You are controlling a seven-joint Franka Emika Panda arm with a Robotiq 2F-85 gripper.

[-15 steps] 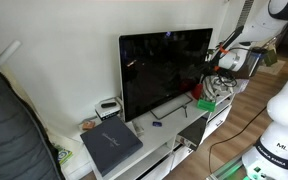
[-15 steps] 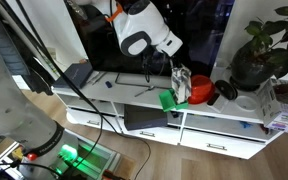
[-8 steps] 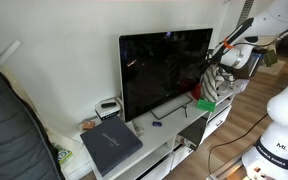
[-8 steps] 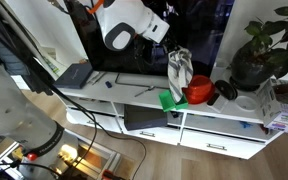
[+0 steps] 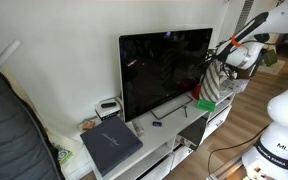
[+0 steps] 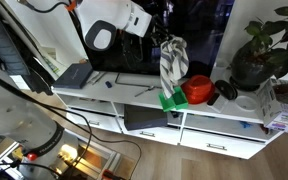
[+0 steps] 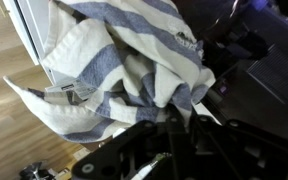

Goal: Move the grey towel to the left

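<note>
The grey-and-white striped towel (image 6: 172, 62) hangs from my gripper (image 6: 168, 38) above the white TV bench, in front of the TV screen. It also shows in an exterior view (image 5: 215, 82), dangling at the screen's right edge. In the wrist view the towel (image 7: 114, 65) fills the frame, bunched up and pinched between my fingers (image 7: 174, 112). My gripper is shut on it, and the towel is lifted clear of the bench.
A large black TV (image 5: 164, 70) stands on the white bench (image 6: 114, 92). A green item (image 6: 171, 99) and a red bowl (image 6: 198, 90) sit under the towel, with a black oval item to the right of the bowl. A dark box (image 5: 110, 146) lies at the bench's other end. A potted plant (image 6: 264, 50) is nearby.
My gripper has lifted the towel up off the bench.
</note>
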